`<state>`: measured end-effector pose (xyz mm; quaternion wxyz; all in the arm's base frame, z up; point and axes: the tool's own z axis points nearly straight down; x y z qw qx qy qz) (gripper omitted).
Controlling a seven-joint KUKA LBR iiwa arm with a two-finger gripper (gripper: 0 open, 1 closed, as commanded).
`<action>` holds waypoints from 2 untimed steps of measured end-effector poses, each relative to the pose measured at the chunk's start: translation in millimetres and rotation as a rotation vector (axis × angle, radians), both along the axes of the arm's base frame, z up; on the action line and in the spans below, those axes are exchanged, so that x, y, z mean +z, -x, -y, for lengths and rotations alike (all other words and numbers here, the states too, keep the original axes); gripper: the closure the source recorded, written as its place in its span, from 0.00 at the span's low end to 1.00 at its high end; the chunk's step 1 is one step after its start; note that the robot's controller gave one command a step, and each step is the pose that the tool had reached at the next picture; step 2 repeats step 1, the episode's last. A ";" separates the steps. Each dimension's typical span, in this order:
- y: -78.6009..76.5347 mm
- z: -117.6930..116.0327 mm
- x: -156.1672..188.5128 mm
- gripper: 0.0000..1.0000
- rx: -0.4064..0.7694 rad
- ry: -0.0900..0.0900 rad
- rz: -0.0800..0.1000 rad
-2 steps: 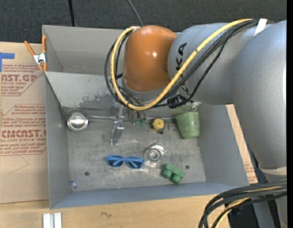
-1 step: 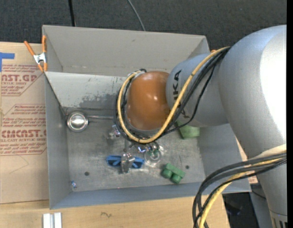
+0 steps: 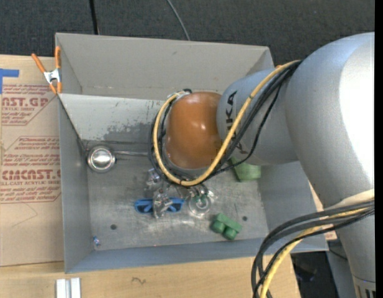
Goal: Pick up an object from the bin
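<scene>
Running along the silver arm [image 3: 315, 104] is black block lettering: a K reads plainly, and the rest is crossed by yellow and black cables [image 3: 241, 129]. A glossy, rounded orange cover [image 3: 191, 129] caps the wrist. Below it the metal fingers [image 3: 157, 196] stand at the floor of the grey metal bin [image 3: 79, 228], right at a small blue plastic thing [image 3: 142, 206] near the middle front. Its blue ends show on either side of them. Whether the fingers are apart, together or clamped on it I cannot tell. Just to the right lies a clear glassy piece [image 3: 201, 203]. A shiny metal dome [image 3: 101, 159] sits well apart, near the left wall. A knobbed green block [image 3: 226, 226] lies at front right, and a second green block [image 3: 246, 171] lies beside the arm. The bin's floor is dull, scuffed sheet metal. Dark ground [image 3: 179, 5] lies beyond the back wall.
</scene>
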<state>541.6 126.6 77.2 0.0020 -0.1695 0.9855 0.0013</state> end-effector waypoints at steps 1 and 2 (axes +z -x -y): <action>-5.4 12.8 163.1 1.00 0.131 0.002 0.008; -5.4 12.8 163.1 1.00 0.131 0.002 0.008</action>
